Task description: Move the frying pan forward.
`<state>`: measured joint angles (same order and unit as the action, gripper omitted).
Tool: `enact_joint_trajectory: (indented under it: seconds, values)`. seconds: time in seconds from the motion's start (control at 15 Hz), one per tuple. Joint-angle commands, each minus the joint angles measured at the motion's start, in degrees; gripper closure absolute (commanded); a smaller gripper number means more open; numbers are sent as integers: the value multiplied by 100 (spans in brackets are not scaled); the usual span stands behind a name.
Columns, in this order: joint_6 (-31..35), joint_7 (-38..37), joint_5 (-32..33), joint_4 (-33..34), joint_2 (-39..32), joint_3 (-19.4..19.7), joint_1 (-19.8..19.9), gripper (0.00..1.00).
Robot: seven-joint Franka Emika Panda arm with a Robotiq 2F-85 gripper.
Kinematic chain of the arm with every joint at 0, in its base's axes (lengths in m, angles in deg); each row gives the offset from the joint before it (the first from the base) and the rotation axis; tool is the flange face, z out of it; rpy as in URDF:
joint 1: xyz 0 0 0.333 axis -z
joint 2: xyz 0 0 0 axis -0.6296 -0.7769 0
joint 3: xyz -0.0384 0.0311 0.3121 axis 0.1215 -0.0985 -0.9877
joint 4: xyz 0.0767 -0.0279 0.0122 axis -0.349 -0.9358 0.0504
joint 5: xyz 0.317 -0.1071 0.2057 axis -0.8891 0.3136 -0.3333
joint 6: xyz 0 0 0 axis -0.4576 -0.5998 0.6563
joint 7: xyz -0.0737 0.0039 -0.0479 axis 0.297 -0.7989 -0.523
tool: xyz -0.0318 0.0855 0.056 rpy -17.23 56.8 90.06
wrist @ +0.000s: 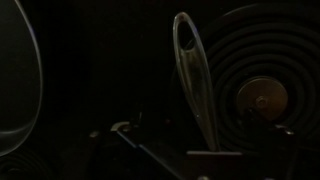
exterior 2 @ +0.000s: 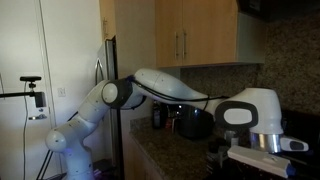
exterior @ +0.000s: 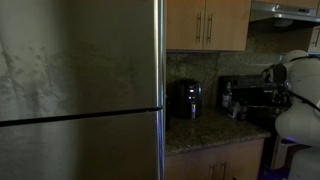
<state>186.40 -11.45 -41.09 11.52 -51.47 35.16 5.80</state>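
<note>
Dim fingers [wrist: 135, 140] near frying pan handle [wrist: 190, 70] beside coil burner [wrist: 262, 97]; gap between them indiscernible.

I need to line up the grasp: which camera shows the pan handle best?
The wrist view: the handle runs up the middle of the frame, its slot visible, beside the coil burner, though the picture is dim. Both exterior views show only the arm over the counter, not the handle.

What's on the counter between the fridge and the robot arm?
In an exterior view, a black countertop appliance stands nearest the fridge, then a bottle and a few small containers before the robot arm.
</note>
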Motion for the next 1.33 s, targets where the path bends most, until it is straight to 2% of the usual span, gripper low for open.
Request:
enact_joint_trajectory:
  seconds: [0.0,0.2,0.47,0.67,0.73,0.8,1.27]
  values:
    - [0,7,6,0,-10,0,-12,0]
    - [247,-182,218,-124,-138,96,-181,0]
    - [180,-526,432,-100,-422,107,-300,0]
    - [87,-504,386,-78,-432,27,-265,0]
    - [125,-509,344,-70,-418,15,-240,25]
    - [177,-453,330,-90,-384,2,-221,28]
    - [272,-618,275,-335,-220,-6,-292,84]
